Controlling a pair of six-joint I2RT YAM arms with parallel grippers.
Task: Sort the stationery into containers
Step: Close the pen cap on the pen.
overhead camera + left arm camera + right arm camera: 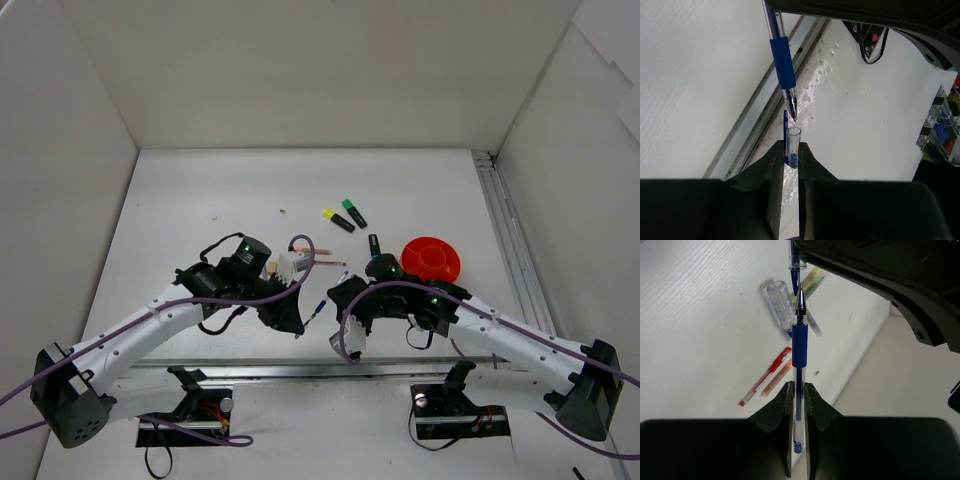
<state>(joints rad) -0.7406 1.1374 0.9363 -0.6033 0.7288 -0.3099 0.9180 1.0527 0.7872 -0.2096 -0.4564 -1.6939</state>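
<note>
Table (200, 200) boxed by walls (300, 80) on 3 sides, rail (505, 250) along 3 o'clock edge; most room twd 9–12 o'clock. Left gripper (792, 150) clenched on clear pen cap (793, 139) w/ blue clip. Right gripper (799, 390) clenched on blue pen (800, 347), clear barrel, blue grip. Its tip is just at cap's mouth, mid-table near front. Orange-red pot (432, 258) at pen's 2 o'clock, highlighters (345, 216) at 12.

Three highlighters (338, 220), one blue pen (799, 340), one red pen (765, 382), one brown pen, one clear tube (780, 307), one pot (442, 266)
</note>
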